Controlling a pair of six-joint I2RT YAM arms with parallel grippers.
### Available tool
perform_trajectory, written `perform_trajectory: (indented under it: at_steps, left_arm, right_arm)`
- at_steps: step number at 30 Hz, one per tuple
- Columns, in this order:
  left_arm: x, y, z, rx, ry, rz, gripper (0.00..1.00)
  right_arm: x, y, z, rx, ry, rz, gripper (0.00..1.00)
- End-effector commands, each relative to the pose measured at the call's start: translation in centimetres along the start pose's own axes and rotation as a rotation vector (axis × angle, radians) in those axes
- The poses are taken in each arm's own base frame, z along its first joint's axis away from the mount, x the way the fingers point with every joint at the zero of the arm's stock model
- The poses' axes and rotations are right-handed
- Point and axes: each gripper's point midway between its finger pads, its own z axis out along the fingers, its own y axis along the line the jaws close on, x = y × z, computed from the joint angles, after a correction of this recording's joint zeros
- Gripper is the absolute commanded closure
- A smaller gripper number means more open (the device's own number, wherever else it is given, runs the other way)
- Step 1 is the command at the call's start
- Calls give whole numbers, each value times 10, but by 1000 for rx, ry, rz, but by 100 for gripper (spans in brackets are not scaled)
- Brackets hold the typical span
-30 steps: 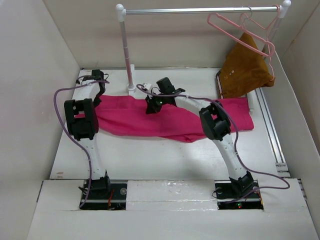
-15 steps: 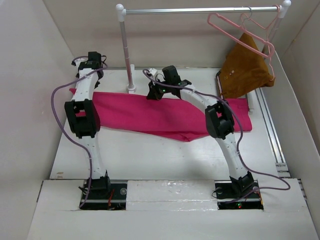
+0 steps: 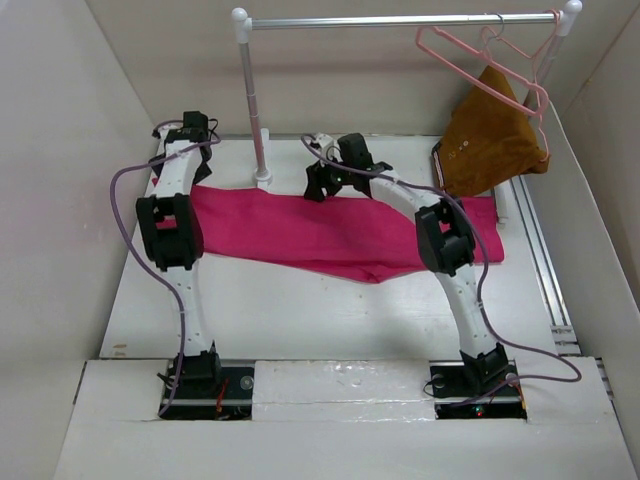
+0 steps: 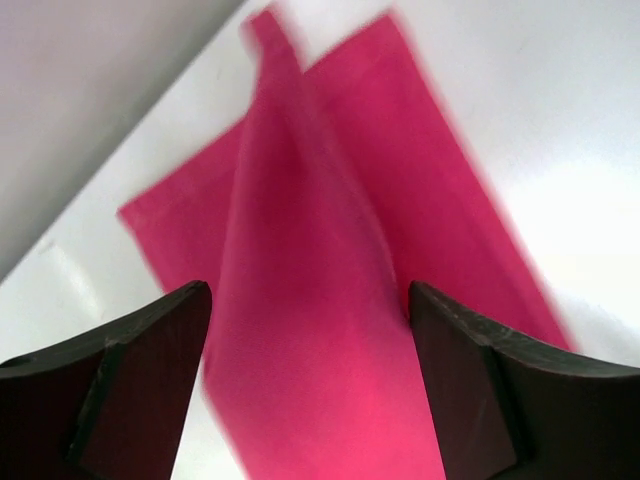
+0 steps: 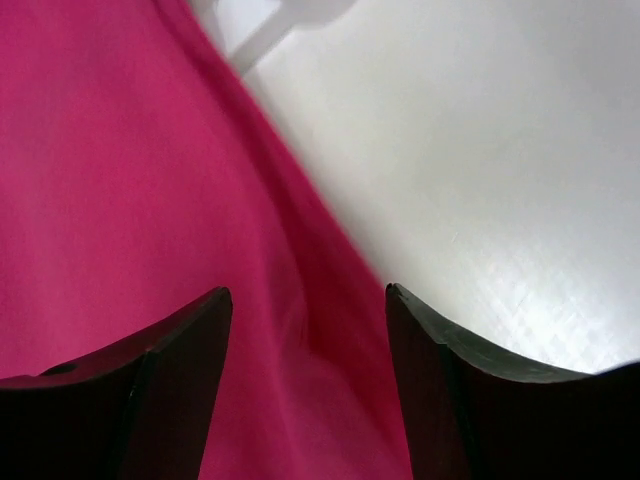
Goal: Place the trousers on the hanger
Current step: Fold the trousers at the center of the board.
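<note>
White table (image 3: pixel 300 310) carrying trousers (image 3: pixel 330 235), spread flat across far half, nearly side to side, near edge dipping to point right of middle. Rail post (image 3: pixel 263 177) stands just behind trousers, left of centre.

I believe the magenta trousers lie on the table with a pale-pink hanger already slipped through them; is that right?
Not quite. The trousers do lie on the table, but no hanger is in them. The pale-pink hangers hang on the silver rail, apart from the trousers, as the top external view shows.
</note>
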Motion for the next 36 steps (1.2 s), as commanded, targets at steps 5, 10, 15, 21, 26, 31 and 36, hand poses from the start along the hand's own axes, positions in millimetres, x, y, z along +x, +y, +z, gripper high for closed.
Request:
perform_trajectory:
  at_steps: [5, 10, 15, 21, 26, 31, 36]
  left_arm:
    - [-33, 58, -80, 197, -140, -312, 20]
    - [4, 82, -59, 273, -44, -428, 20]
    - [29, 85, -24, 304, 49, -477, 18]
    - [29, 66, -9, 354, 52, -460, 13]
    - [40, 74, 15, 253, 81, -447, 56]
    - [44, 70, 44, 220, 138, -452, 72]
    - [40, 57, 55, 250, 144, -424, 67]
  right_arm:
    - [-44, 74, -49, -48, -96, -123, 35]
    - [-29, 107, -71, -27, -70, -137, 80]
    - [-17, 135, -94, -28, -9, -193, 96]
    - [-21, 162, -112, -55, 8, -278, 99]
    - [-4, 171, -112, -59, 70, -285, 97]
    - [9, 181, -114, -95, 91, -271, 97]
    - [22, 181, -122, -90, 117, -270, 97]
